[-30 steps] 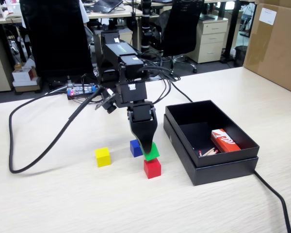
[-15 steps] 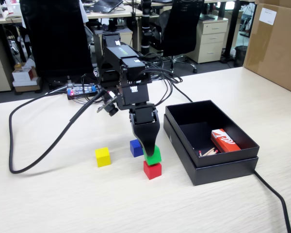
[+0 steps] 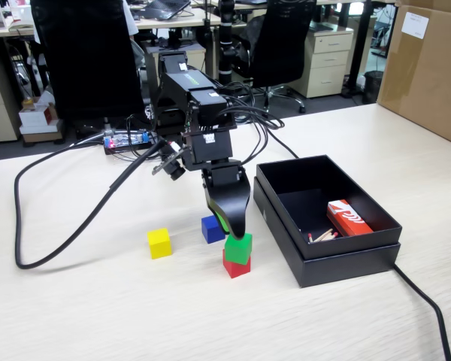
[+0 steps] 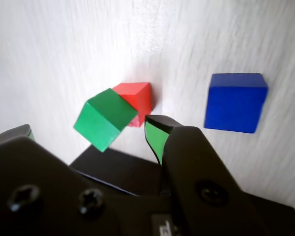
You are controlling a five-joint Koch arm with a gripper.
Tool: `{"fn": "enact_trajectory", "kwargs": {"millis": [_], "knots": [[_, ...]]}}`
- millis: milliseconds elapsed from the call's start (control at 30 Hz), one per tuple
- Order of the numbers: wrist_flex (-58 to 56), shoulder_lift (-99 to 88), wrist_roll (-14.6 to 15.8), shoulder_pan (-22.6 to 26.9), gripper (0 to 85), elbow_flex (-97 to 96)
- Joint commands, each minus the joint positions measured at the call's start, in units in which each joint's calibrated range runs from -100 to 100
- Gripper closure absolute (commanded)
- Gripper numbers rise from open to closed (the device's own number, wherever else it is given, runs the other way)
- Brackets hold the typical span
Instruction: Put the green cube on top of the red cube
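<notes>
2 stacked cubes: green cube [image 3: 238, 247] sits skewed on red cube [image 3: 234, 265]; claw [image 4: 88, 135] spread wide astride, directly above.

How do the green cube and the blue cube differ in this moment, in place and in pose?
The green cube sits on top of the red cube, while the blue cube rests directly on the table. In the wrist view the green cube is turned cornerwise to the red one, and the blue cube lies alone, apart. Both look the same size, with plain matte faces.
</notes>
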Motion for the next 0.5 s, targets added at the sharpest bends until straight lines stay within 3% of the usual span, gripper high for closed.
{"fn": "enact_trajectory", "kwargs": {"millis": [0, 233, 467], "knots": [[0.19, -11.20, -0.49, 0.20, 39.4, -0.26], [0.19, -33.92, -0.54, 0.78, 37.1, -16.12], [0.28, -64.90, -2.69, 1.07, 36.6, -41.87]]}}
